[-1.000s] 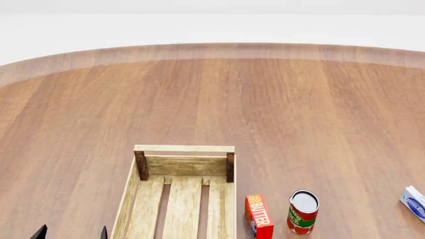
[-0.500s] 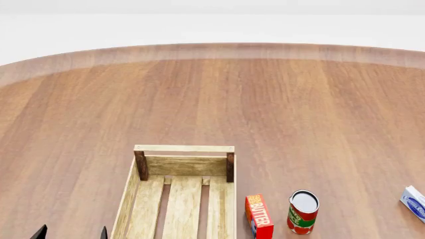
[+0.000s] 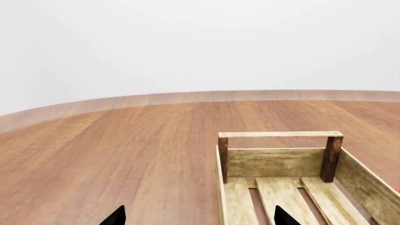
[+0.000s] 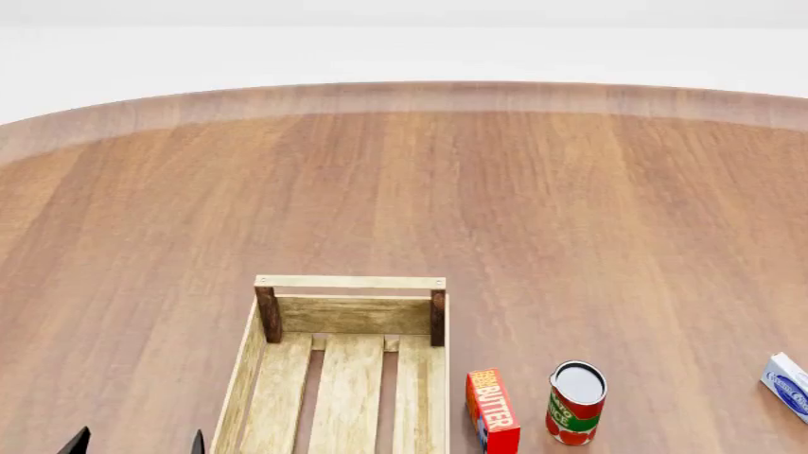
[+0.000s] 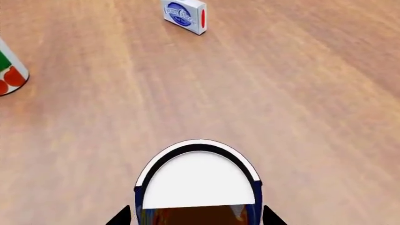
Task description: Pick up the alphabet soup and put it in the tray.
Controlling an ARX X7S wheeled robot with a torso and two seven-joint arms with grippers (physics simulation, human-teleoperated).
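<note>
The alphabet soup (image 5: 198, 180) shows only in the right wrist view, its white top and blue rim facing the camera. My right gripper (image 5: 196, 218) has a dark fingertip close against each side of the can and looks shut on it. I cannot tell whether the can is off the table. The tray (image 4: 350, 282) is a light wooden slatted crate at the near middle-left, and it also shows in the left wrist view (image 3: 278, 134). My left gripper (image 4: 136, 443) is open and empty just left of the tray, and its tips show in its own view (image 3: 196, 218).
A red butter box (image 4: 493, 411) and a red-and-green can (image 4: 577, 405) stand right of the tray; the can also shows in the right wrist view (image 5: 9, 75). A white-and-blue box (image 4: 789, 386) lies at the far right, ahead of the right gripper (image 5: 184, 14).
</note>
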